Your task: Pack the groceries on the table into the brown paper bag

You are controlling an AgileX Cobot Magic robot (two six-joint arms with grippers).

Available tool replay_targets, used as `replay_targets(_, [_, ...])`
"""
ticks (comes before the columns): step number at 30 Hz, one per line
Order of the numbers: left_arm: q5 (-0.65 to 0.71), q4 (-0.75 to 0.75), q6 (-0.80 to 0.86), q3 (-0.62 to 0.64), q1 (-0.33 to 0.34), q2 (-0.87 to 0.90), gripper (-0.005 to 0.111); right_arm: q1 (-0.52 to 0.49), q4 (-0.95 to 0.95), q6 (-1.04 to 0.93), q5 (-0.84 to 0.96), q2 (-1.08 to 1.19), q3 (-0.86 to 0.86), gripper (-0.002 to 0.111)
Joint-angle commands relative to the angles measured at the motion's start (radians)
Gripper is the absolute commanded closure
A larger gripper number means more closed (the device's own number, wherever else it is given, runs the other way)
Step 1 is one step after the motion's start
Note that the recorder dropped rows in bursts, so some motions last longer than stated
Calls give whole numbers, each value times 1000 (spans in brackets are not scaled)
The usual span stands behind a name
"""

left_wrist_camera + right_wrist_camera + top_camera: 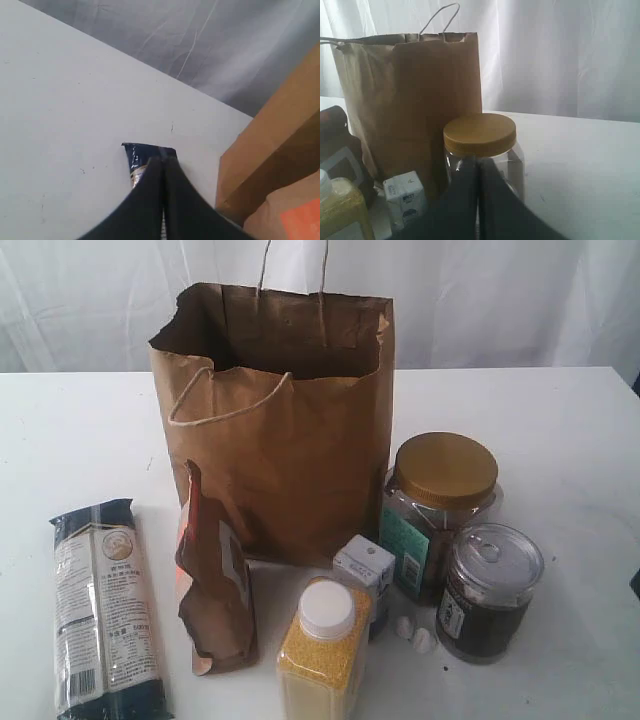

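Open shut, empty left tool [162,167] and right tool [479,170] wide; grab noodle packet [105,605] mid-way; lift high into brown paper bag [290,460].

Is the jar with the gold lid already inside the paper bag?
No, the gold-lidded jar stands on the table beside the brown paper bag.

The left gripper [163,161] shows as two matte black fingers [149,200], smooth and unmarked, broad at the base and narrowing to slim tips (only a thin seam runs between them). The right gripper [478,162] looks the same: plain dark fingers [462,200] with gently curved outer edges
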Motion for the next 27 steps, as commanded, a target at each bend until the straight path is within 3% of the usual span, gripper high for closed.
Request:
replay_targets(1, [-49, -8, -64, -15, -6, -3, 107, -6, 0, -5, 2, -5, 1, 108])
replay_targets(5, [-86, -8, -85, -30, -6, -3, 107, -6, 0, -5, 2, -5, 1, 108])
replay_targets(8, [9, -6, -69, -68, -6, -3, 107, -6, 0, -5, 2, -5, 1, 108])
replay_targets(15, [212, -6, 144, -106, -6, -3, 107, -6, 0, -5, 2, -5, 1, 108])
replay_targets(27, [227, -4, 144, -106, -6, -3, 107, -6, 0, -5, -9, -5, 1, 108])
